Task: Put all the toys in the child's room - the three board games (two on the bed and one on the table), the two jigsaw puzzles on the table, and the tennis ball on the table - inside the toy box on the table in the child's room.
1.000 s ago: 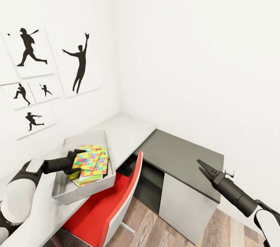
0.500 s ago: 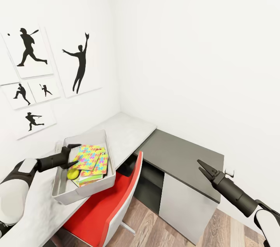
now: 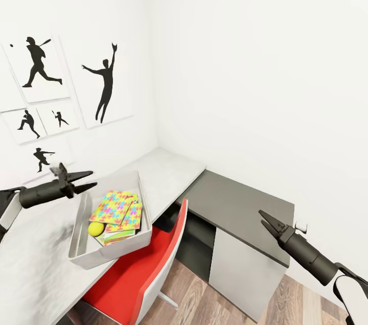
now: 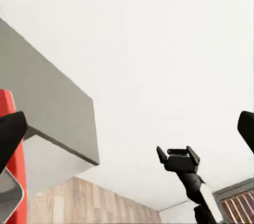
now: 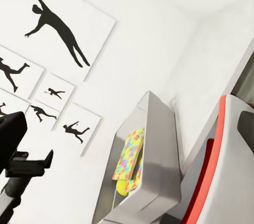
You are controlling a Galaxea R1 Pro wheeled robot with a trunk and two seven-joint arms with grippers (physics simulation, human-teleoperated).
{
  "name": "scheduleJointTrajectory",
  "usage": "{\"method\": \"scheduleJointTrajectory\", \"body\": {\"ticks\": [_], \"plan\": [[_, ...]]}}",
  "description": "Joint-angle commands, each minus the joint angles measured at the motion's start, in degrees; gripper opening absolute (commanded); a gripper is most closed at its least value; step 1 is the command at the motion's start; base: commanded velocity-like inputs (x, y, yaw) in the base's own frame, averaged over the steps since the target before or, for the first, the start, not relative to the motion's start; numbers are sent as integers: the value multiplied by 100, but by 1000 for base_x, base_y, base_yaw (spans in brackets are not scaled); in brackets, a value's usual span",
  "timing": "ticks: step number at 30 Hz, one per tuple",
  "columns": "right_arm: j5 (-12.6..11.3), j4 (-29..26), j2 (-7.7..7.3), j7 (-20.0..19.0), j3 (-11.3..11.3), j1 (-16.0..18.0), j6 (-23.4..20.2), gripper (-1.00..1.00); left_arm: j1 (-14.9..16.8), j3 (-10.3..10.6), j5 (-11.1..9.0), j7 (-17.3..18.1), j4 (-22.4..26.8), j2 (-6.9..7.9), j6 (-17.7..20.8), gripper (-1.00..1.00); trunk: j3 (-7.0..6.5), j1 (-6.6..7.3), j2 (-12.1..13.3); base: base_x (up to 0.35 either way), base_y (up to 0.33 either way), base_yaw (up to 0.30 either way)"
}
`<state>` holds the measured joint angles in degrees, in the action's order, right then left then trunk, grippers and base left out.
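Left gripper (image 3: 84, 180) has risen clear of the toy box (image 3: 134, 182), fingers wide, empty; tennis ball (image 3: 95, 228) now lies inside. Right gripper (image 3: 265, 218) hangs open.

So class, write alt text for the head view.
A grey toy box on a pale table holds jigsaw puzzles and a tennis ball. The left tool hovers open beside it; the right tool hangs open.

pale table (image 3: 168, 174) carries grey toy box (image 3: 87, 256).

one toy box (image 3: 82, 251), one tennis ball (image 3: 95, 228), five wall pictures (image 3: 105, 85)
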<state>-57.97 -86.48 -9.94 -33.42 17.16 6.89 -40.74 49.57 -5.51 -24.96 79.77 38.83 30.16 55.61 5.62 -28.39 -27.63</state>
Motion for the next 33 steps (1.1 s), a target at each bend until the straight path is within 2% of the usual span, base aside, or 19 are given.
{"method": "scheduleJointTrajectory", "body": {"ticks": [1,4,8,14,16,19,24,33], "plan": [[-22,-1,0,0,7,6,-40,100,-48,41,-10,203,108,57,-64,100,12,-3,-11,0,0,0],[-27,-1,0,8,1,6,-39,100,-118,110,-9,597,266,158,-246,100,12,-3,-11,0,0,0],[-30,-1,0,16,-2,6,-39,100,-192,135,-2,817,318,205,-326,100,-6,19,30,0,0,0],[-30,-1,0,20,-2,6,-39,100,-217,155,-12,938,334,198,-309,100,-114,151,270,0,0,0],[-30,-1,0,20,-2,6,-39,100,-218,213,-10,1021,339,197,-307,100,-150,194,350,0,0,0],[-27,-1,0,20,-2,6,-39,100,-210,441,-9,1023,343,205,-305,100,-204,260,471,0,0,0],[-22,-1,0,20,-2,6,-39,100,-195,688,-9,1023,358,207,-307,100,-204,260,471,-7,0,0],[-20,-1,0,5,6,6,-39,100,-193,771,-9,1023,696,212,-293,100,-204,260,471,-180,0,0]]}}
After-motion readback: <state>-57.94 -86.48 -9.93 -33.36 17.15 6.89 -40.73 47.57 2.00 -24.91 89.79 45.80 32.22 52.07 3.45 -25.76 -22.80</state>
